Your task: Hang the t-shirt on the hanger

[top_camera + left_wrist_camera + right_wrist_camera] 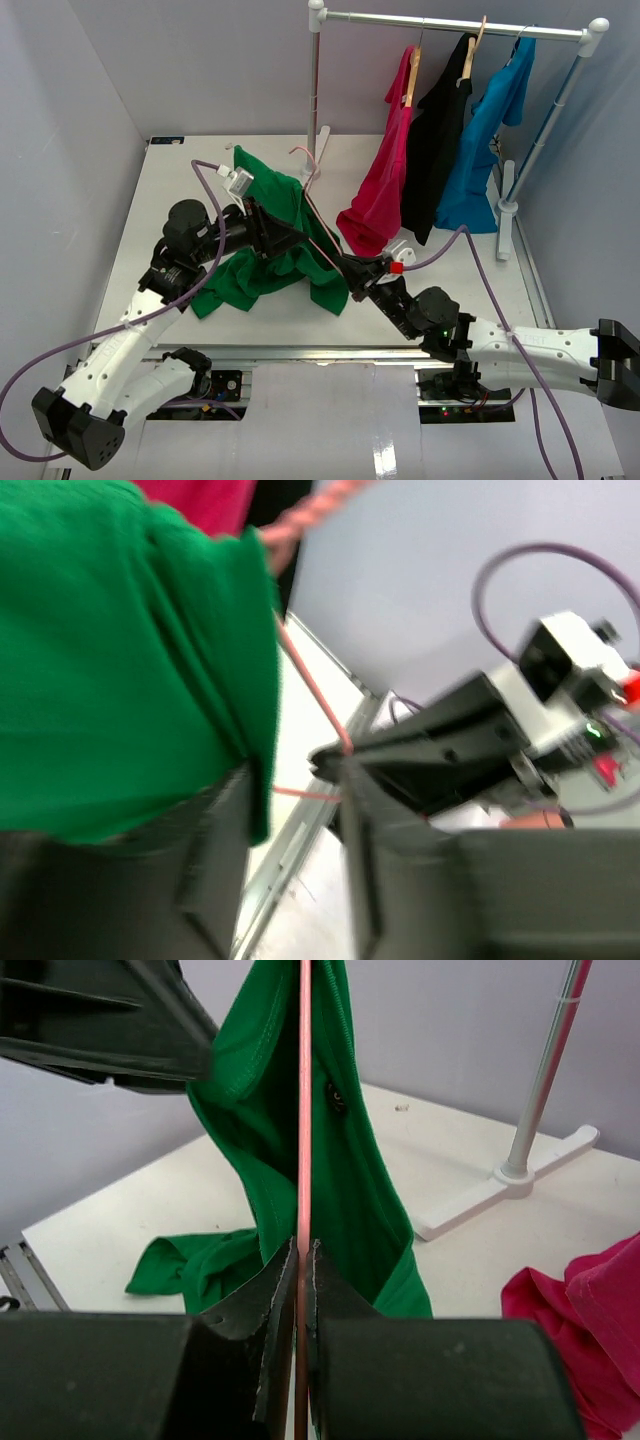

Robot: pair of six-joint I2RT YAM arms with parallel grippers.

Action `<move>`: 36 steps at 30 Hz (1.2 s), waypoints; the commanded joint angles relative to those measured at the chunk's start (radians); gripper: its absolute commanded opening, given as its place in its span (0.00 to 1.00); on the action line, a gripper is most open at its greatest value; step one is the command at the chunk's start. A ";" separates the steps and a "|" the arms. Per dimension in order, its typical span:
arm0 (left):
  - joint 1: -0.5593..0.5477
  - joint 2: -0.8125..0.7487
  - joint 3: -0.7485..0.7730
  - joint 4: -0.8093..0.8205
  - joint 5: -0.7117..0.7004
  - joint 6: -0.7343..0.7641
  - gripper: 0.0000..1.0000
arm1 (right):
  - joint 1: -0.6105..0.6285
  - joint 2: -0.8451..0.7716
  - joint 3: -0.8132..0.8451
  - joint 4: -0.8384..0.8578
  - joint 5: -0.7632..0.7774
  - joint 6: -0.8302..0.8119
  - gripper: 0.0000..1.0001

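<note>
The green t-shirt is lifted at its middle and drapes down onto the white table; it also shows in the left wrist view and the right wrist view. The pale pink hanger stands tilted inside it, hook uppermost, with its wire visible in both wrist views. My right gripper is shut on the hanger's wire at its lower end. My left gripper is open right by the hanger, with shirt cloth lying against its left finger.
A clothes rack stands at the back right with a magenta-red shirt, a black shirt and a turquoise shirt hanging on it. Its white foot rests on the table. Grey walls close in left and back.
</note>
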State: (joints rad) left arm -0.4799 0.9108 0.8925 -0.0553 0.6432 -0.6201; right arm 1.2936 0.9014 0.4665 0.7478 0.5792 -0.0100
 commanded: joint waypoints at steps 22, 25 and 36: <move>-0.008 -0.033 0.497 -0.526 0.021 1.160 0.60 | -0.002 -0.519 -0.215 -0.132 -0.429 0.066 0.08; -0.008 0.037 0.574 -0.643 0.088 1.220 0.56 | -0.002 -0.530 -0.224 -0.147 -0.453 0.067 0.08; -0.008 0.076 0.627 -0.878 0.361 1.204 0.63 | -0.002 -0.626 -0.219 -0.252 -0.479 0.057 0.08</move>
State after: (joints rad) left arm -0.4866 1.0310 1.5463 -0.8425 0.8814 0.5932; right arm 1.2907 0.3224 0.2184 0.4727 0.1231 0.0483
